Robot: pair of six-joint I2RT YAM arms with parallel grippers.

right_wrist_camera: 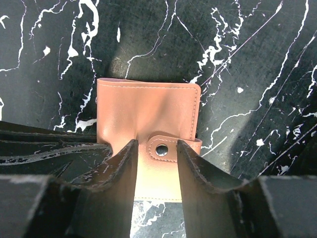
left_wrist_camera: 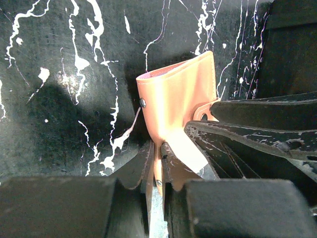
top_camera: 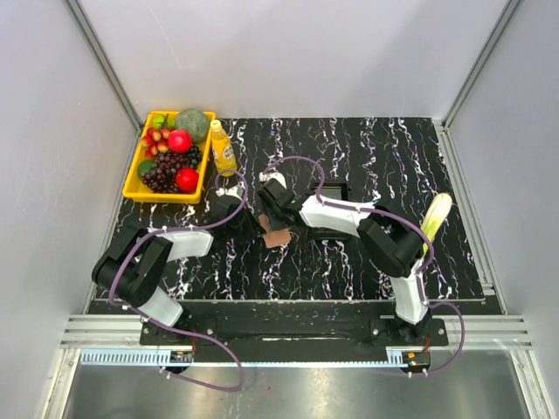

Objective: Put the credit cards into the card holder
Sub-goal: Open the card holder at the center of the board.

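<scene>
The card holder [top_camera: 278, 235] is a tan-brown wallet lying mid-table between both arms. In the left wrist view my left gripper [left_wrist_camera: 157, 145] is shut on a thin edge of the card holder [left_wrist_camera: 173, 99]. The right gripper's fingers [left_wrist_camera: 257, 134] reach in from the right. In the right wrist view my right gripper [right_wrist_camera: 156, 143] is open over the card holder [right_wrist_camera: 143, 106], its fingers straddling the snap tab [right_wrist_camera: 162, 150]. The credit cards are out of view.
A black open box [top_camera: 332, 190] sits just to the right of the right gripper. A yellow tray [top_camera: 133, 179] of fruit and a yellow bottle [top_camera: 223, 148] stand at the back left. A pale yellow long object [top_camera: 437, 214] lies at the right.
</scene>
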